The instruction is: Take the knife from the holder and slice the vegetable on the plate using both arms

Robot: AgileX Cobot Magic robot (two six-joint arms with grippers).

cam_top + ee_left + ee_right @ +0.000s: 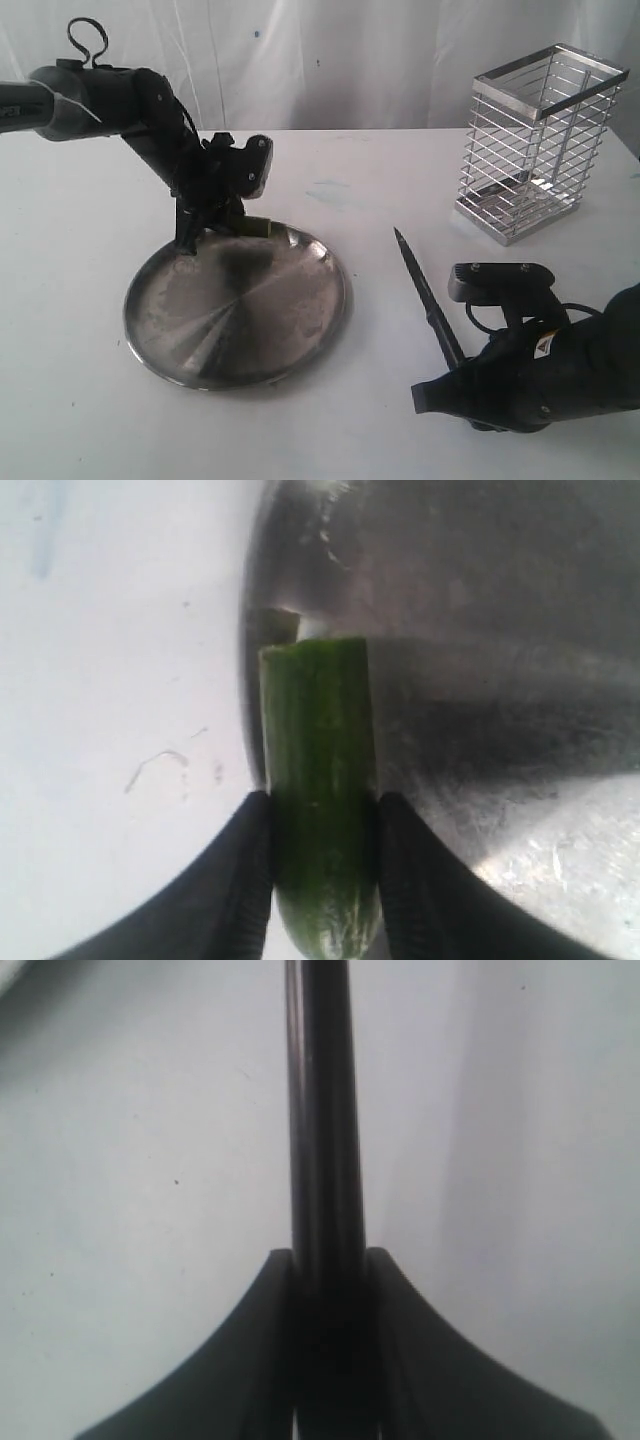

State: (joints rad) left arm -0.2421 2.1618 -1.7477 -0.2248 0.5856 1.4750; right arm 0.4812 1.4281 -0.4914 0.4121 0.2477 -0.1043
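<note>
Left gripper closed on the vegetable at the far rim of the plate, black fingers pressed to both its sides. Glossy dark green, smooth and straight-sided; rounded at the gripped end, cut flat and paler at the free end, over the plate's rim. Right gripper clamped on the black handle of the knife, right of the plate and apart from it, slim dark blade pointing away. Holder upright, well beyond the plate's right side.
</note>
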